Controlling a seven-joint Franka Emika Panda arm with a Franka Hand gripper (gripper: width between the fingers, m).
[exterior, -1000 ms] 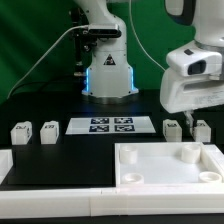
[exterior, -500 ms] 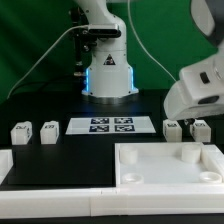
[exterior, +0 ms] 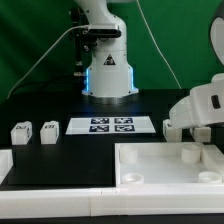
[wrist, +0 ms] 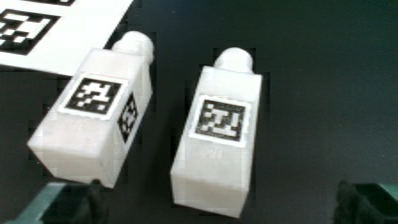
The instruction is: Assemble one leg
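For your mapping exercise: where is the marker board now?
The marker board lies mid-table in front of the arm's base; a leg stands just to the exterior view's left of it.

Exterior faces arm base (exterior: pixel 108 75), wrist close above legs (wrist: pixel 222 125) (marker board (exterior: pixel 110 125) shared)

No legible writing; only black-and-white tag patterns on the legs (wrist: pixel 98 140) (wrist: pixel 217 165) and the marker board (exterior: pixel 110 125).
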